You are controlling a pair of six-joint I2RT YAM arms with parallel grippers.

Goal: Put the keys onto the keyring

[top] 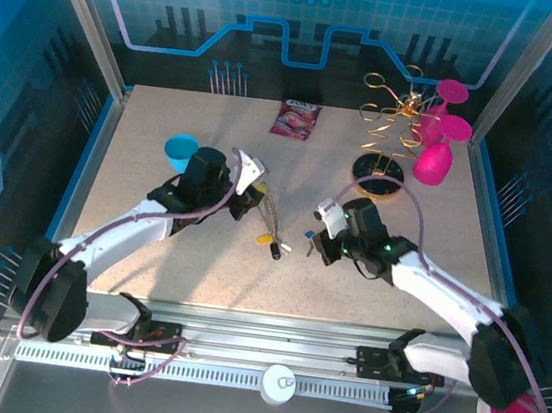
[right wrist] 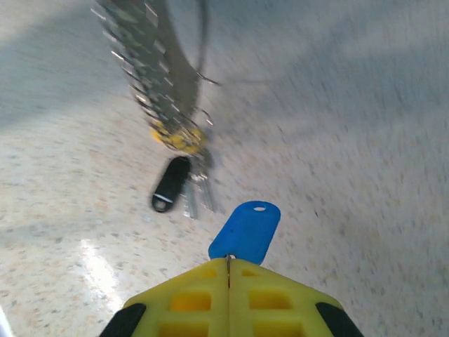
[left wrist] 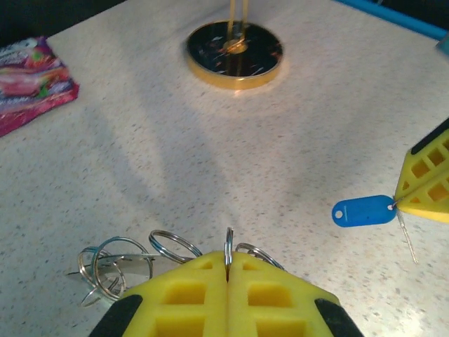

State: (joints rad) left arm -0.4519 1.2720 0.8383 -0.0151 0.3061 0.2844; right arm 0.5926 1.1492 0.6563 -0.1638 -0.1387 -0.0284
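Note:
The keyring (top: 269,216) is a floppy chain of silvery rings that hangs from my left gripper (top: 254,196) down to the table. In the left wrist view my left gripper (left wrist: 229,261) is shut on one upright ring of the keyring (left wrist: 229,244), with more rings lying to its left. A yellow key (right wrist: 175,137) and a black key (right wrist: 170,184) lie at the chain's lower end. My right gripper (right wrist: 229,263) is shut on the metal end of a blue key (right wrist: 245,230), just right of those keys. From above, the right gripper (top: 314,243) sits mid-table.
A gold wire rack (top: 393,115) on a round black base (left wrist: 234,53) stands at the back right, beside pink cups (top: 433,157). A snack packet (top: 297,118) lies at the back centre. A blue cup (top: 180,149) stands left of my left arm.

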